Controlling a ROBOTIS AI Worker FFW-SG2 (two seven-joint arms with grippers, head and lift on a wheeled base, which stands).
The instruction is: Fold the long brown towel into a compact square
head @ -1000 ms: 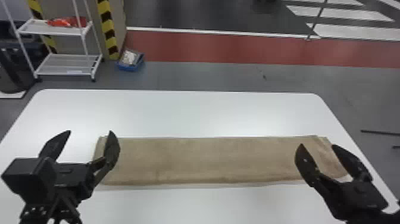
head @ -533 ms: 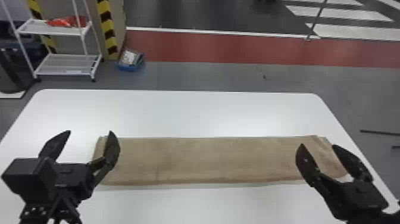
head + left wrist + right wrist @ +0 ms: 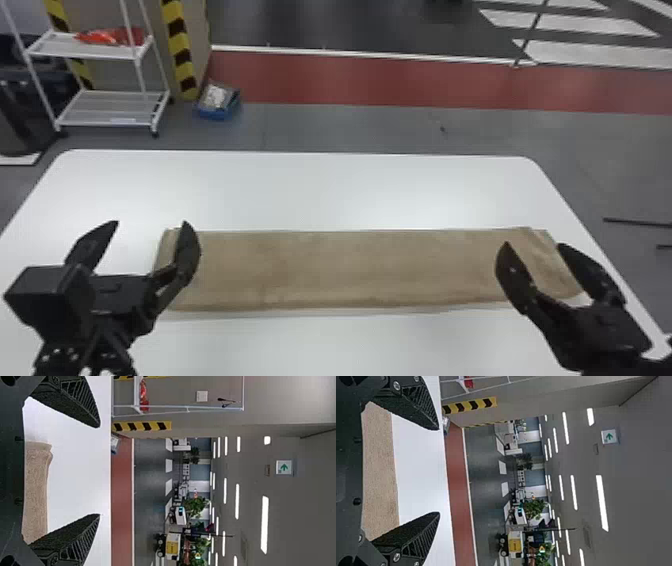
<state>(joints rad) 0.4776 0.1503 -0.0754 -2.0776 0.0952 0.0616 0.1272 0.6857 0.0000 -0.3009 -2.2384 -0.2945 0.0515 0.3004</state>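
1. At the far left, a white rack (image 3: pixel 105 117) is seen on the floor, with a red item (image 3: pixel 107 36) placed on its upper shelf.
2. At the near left, the left gripper (image 3: pixel 150 223) is held above the table (image 3: pixel 320 190), its fingers spread wide; one finger is seen over the towel's left end.
3. Beyond the table, a blue container (image 3: pixel 214 113) is set on the floor, just beside a striped post (image 3: pixel 178 50).
4. Across the near half of the white table, the brown towel (image 3: pixel 340 270) is laid flat as a long strip, from left to right, with its right end slightly creased.
5. At the near right, the right gripper (image 3: pixel 533 244) is held over the towel's right end, its fingers also parted widely.
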